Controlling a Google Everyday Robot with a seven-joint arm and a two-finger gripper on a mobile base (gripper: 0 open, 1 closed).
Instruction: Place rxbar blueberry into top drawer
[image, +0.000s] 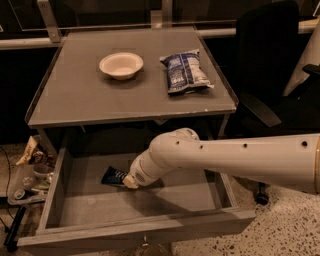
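Office, black swivel chair (265, 65), snack bar (131, 182) in top drawer (125, 206)

Grey table (90, 102) holds a white bowl (121, 65) beside a chip bag (185, 73); the snack bar (131, 182) sits in the top drawer (135, 229) below

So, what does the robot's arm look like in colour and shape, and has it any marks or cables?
The arm is a thick, smooth, cream-white tube with a rounded joint and a few small dark round dots along its side. No cables show. It narrows to the pale pincer, which is low in the top drawer, at the rxbar blueberry.
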